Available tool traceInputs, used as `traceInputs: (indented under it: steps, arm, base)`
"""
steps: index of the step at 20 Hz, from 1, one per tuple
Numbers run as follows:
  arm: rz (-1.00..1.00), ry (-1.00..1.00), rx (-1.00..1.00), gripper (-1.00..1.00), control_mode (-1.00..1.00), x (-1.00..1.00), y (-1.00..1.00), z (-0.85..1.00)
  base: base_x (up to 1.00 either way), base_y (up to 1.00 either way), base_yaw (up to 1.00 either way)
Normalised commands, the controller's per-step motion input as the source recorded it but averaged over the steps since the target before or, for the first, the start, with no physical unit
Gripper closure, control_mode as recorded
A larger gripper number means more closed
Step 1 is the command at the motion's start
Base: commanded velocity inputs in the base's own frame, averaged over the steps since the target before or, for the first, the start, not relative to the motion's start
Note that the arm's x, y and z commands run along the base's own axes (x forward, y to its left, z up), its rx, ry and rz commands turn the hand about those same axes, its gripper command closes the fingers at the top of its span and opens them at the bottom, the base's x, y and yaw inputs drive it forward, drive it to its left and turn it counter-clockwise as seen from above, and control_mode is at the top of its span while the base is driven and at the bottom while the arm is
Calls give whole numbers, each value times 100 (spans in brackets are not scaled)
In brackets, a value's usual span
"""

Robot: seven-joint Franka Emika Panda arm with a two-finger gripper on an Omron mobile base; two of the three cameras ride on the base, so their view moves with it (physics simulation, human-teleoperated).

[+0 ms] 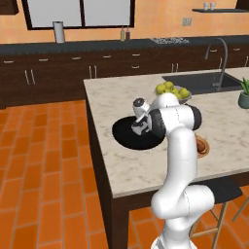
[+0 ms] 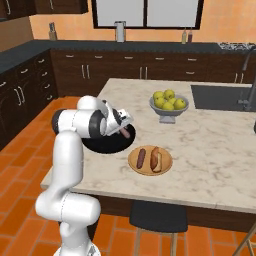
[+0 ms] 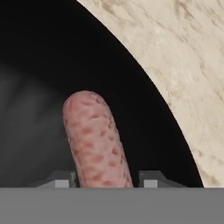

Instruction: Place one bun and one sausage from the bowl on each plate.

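My gripper (image 3: 106, 179) is down in the glossy black bowl (image 3: 39, 65), near its right rim. A pinkish-brown sausage (image 3: 94, 135) lies between the two fingertips, which press close on both of its sides. From the right base view the gripper (image 2: 125, 131) sits over the bowl (image 2: 107, 146), with the sausage (image 2: 124, 133) showing at its tip. The left base view has the hand (image 1: 137, 127) above the bowl (image 1: 124, 133). To the right of the bowl, a tan wooden plate (image 2: 150, 171) holds another sausage (image 2: 141, 158) and an orange-tan bun (image 2: 155, 159) side by side.
A grey footed bowl of yellow-green fruit (image 2: 168, 102) stands behind the plate. The sink (image 2: 220, 97) and tap are at the island's far right, with a potted plant (image 1: 244, 95) beside them. A dark stool (image 2: 157, 217) stands under the island's near edge.
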Motion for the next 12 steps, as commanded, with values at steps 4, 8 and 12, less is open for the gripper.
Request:
traceInputs:
  steps: [4, 8, 12]
  arm:
    - [0, 1, 0, 100, -100, -14, -4, -14]
    - [-2, 0, 0, 100, -100, -32, -3, 24]
    - [-11, 2, 4, 100, -100, -91, -1, 89]
  base:
    - [0, 0, 0]
    - [0, 0, 0]
    - [0, 0, 0]
